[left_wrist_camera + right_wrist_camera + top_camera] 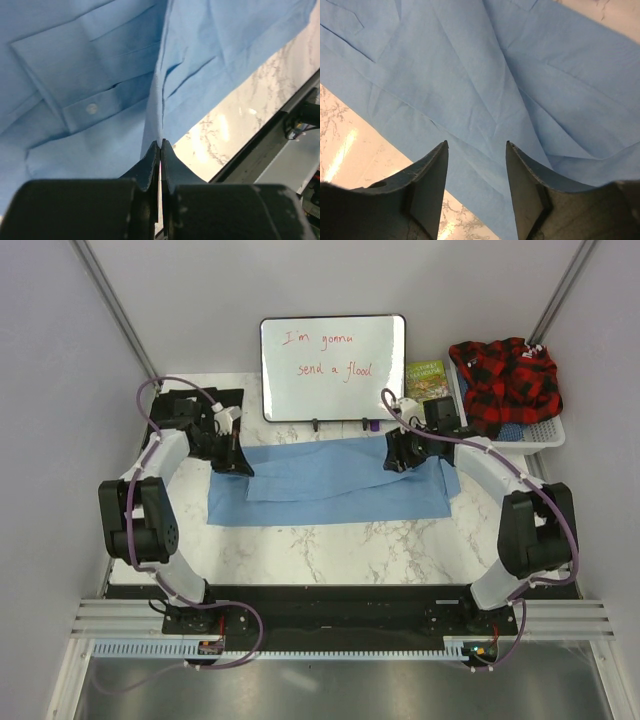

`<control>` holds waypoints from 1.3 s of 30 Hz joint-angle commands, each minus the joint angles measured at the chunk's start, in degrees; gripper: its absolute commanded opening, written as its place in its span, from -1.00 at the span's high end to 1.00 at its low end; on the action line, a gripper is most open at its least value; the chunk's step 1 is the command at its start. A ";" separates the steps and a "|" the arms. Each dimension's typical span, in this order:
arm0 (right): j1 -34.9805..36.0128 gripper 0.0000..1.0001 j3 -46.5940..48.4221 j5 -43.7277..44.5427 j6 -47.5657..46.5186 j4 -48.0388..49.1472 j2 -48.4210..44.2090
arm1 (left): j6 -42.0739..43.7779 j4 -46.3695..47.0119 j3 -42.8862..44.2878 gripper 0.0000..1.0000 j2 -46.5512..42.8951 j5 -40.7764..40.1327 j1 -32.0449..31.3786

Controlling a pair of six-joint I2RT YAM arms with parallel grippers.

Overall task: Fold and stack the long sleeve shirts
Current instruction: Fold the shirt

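A light blue long sleeve shirt (330, 485) lies spread flat across the middle of the marble table (330, 555). Near the middle of its left end, my left gripper (237, 462) is shut on it. In the left wrist view the jaws (161, 144) pinch a raised fold of the blue cloth (100, 75), and a buttoned cuff shows beside it. My right gripper (400, 458) is at the shirt's far right end. In the right wrist view it (476, 145) stands open just above the cloth (520, 75), with nothing between its fingers.
A whiteboard (333, 368) with red writing stands just behind the shirt. A green book (427, 380) lies to its right. A white basket (550, 430) at the back right holds a red and black plaid garment (505, 380). Grey walls close in both sides.
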 commanded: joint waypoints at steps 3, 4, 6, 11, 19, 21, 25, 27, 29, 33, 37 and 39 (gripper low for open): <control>0.04 -0.06 -1.72 2.57 -0.05 -1.02 4.82 | 7.48 -0.93 1.69 0.94 2.43 -6.49 2.48; 0.04 -0.05 -1.72 2.75 0.04 -0.93 5.26 | 7.92 -1.28 1.60 0.94 2.78 -7.12 3.18; 0.12 -0.02 -1.54 3.97 0.57 -0.67 6.49 | 8.97 -1.54 1.25 0.95 3.58 -9.04 3.80; 0.39 0.04 -1.45 5.65 1.45 -0.67 8.43 | 10.56 -1.37 0.72 0.76 5.86 -11.16 4.42; 2.23 0.07 -2.95 10.30 1.89 -0.58 10.45 | 18.54 3.28 -1.82 -0.01 -0.46 -9.32 4.42; 2.23 0.07 -3.21 11.27 1.89 -0.67 10.89 | 24.50 3.64 -3.23 -0.02 -2.65 -10.10 3.20; 2.15 0.05 -3.91 13.73 1.19 -1.28 10.19 | 32.17 3.55 -6.13 0.01 -4.60 -15.28 -0.93; 2.23 -0.01 -4.35 14.00 1.36 -1.99 8.53 | 34.89 3.55 -8.15 0.05 -4.07 -20.21 -4.78; 2.15 -0.08 -4.27 13.47 1.80 -3.03 5.99 | 36.04 4.51 -10.16 0.10 -3.02 -23.10 -6.47; 1.36 -0.15 -3.83 12.94 3.38 -4.89 0.44 | 37.36 6.79 -14.04 0.14 -1.17 -27.59 -11.21; 0.65 -0.14 -4.35 12.50 4.53 -6.47 -3.96 | 37.10 7.42 -16.85 0.23 1.20 -30.58 -13.24; 0.56 -0.11 -4.88 12.94 4.44 -7.87 -4.93 | 37.54 7.77 -19.75 0.24 0.42 -32.17 -15.60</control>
